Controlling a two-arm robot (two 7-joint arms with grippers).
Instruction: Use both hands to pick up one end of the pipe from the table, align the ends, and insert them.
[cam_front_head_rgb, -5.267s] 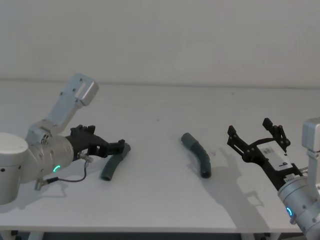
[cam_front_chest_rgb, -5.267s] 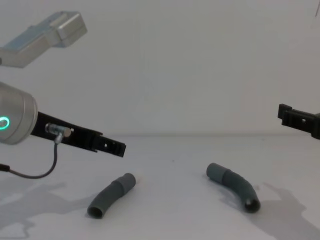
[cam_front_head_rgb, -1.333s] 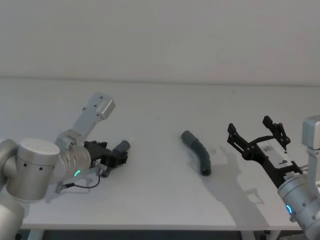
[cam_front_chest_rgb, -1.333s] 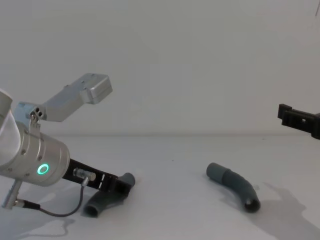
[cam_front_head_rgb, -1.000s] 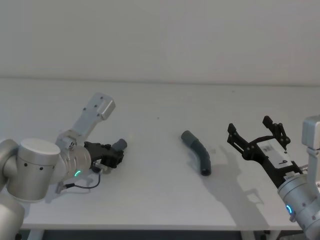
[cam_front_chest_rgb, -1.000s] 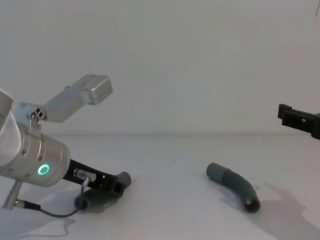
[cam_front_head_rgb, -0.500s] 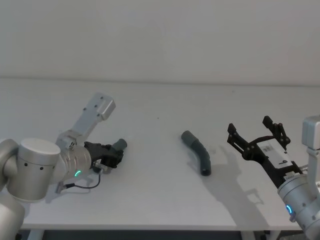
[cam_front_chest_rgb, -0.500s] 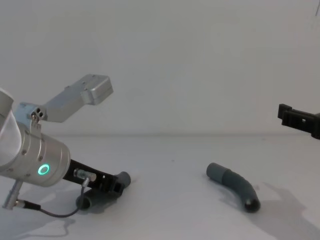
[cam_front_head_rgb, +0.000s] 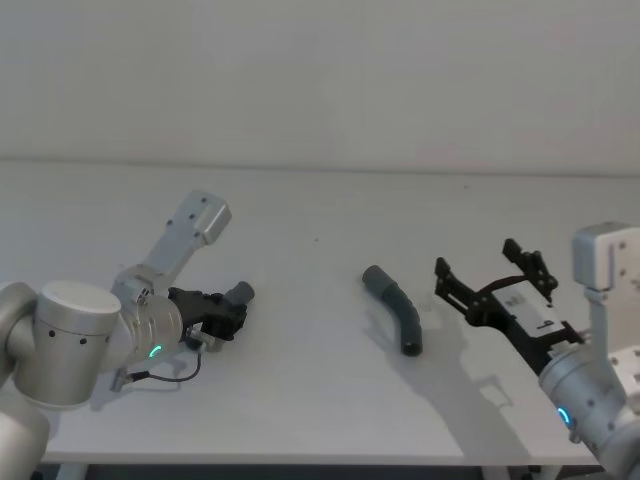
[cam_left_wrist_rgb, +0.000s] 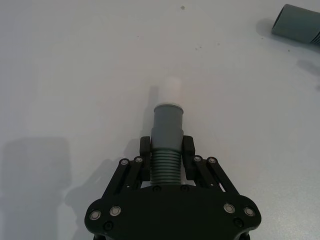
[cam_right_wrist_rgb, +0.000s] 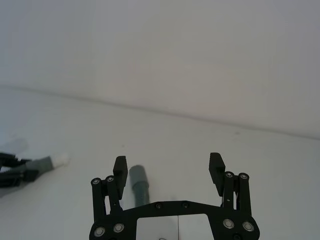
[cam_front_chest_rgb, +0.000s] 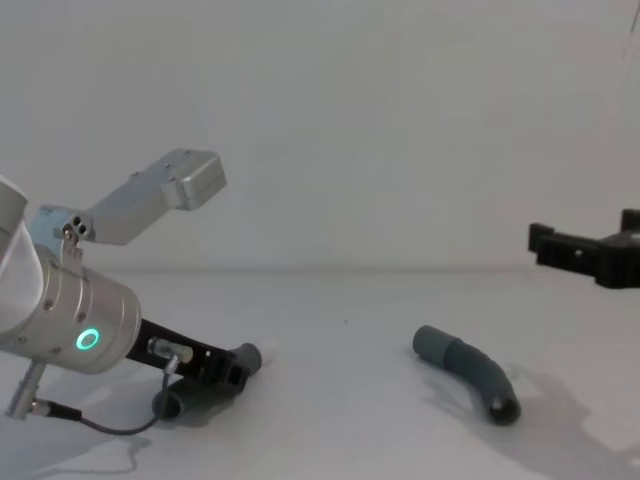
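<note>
1. Over on the left, the left gripper sits low over the table. Its fingers are clamped on the ribbed body of the first pipe piece. The smooth cuff pokes out ahead of the jaws, pointing toward the middle of the table.
2. Right of centre, the second pipe piece lies curved on the table by itself, well apart from the first.
3. On the right, the right gripper hovers above the table near that piece, fingers spread wide, gripping nothing.
</note>
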